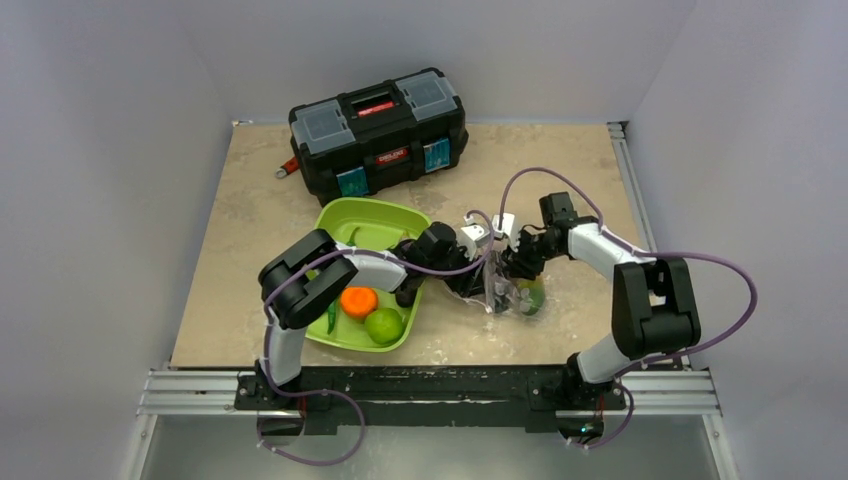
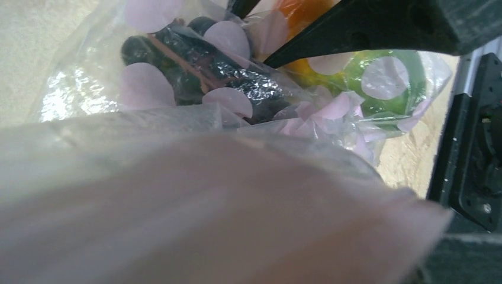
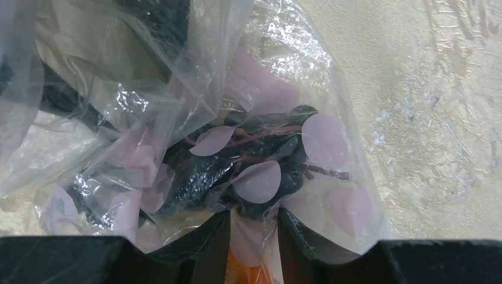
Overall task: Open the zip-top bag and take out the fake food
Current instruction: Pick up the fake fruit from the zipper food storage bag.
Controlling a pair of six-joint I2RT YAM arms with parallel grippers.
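Observation:
The zip-top bag (image 1: 497, 292) stands crumpled on the table right of the lime-green tray (image 1: 370, 208), between both grippers. My left gripper (image 1: 478, 262) is spread open inside its mouth; in the left wrist view the bag film (image 2: 177, 207) covers my jaws. My right gripper (image 1: 516, 272) reaches down onto its outside. In the right wrist view its fingers (image 3: 253, 216) are part shut on the film over an orange piece, the mango (image 3: 248, 273). Dark berries (image 3: 237, 171) lie just beyond, also visible from the left wrist (image 2: 195, 71). The mango's green side (image 2: 385, 94) shows there too.
The tray holds an orange (image 1: 358, 300), a lime (image 1: 384, 325) and a green bean pod (image 1: 331, 318). A black toolbox (image 1: 380, 130) stands at the back, with a small red tool (image 1: 288, 168) beside it. The left arm lies across the tray.

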